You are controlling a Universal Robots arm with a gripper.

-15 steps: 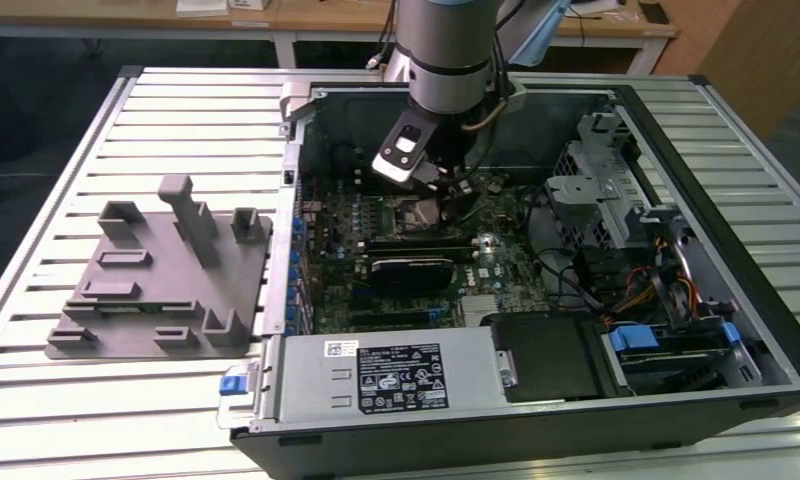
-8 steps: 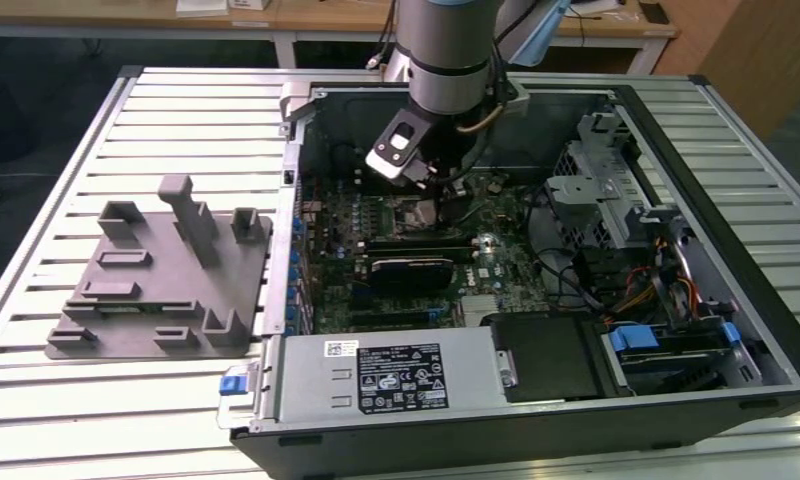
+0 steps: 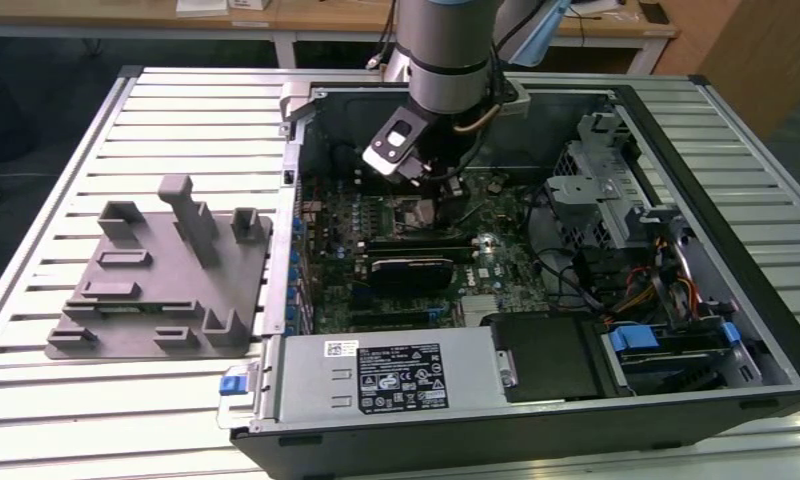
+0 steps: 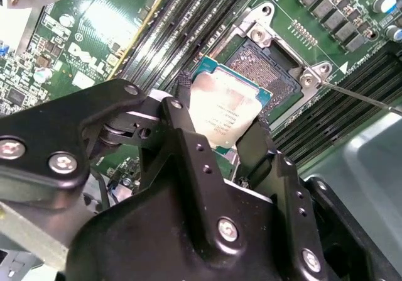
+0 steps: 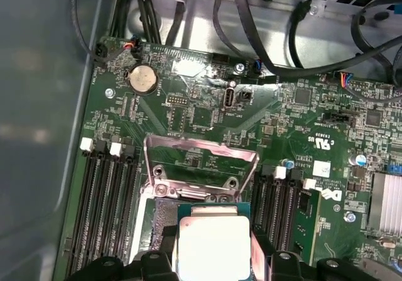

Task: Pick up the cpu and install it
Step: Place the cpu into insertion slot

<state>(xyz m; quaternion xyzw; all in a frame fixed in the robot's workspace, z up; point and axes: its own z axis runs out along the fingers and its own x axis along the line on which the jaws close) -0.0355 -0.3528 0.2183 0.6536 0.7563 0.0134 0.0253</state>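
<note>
Slatted metal counter, ribbed and pale grey. On it: one open computer case lying on its side, black shell, and one grey plastic fixture plate with several upright posts, at the exterior view's left, just beside the case.

Inside the case: one green motherboard, glossy and densely populated. One round silver coin cell sits near its edge. Long black memory slots run along both sides of the socket; count unclear. Black cables loop over the bare steel wall behind.

One socket: square, dark pin field, bright metal frame with screws at the corners. Its load plate is a bent, shiny steel frame, tipped up and open.

My fingers are two matte black bars with small screw holes, closed in on the cpu, one on each opposite edge. One cpu: flat, square, brushed silver lid, thin blue-green rim. I hold it tilted, in the air, over the near edge of the open socket and not seated. Can't tell whether a corner touches the frame. In the first wrist view the cpu sits between the fingers, lid facing the camera.
</note>
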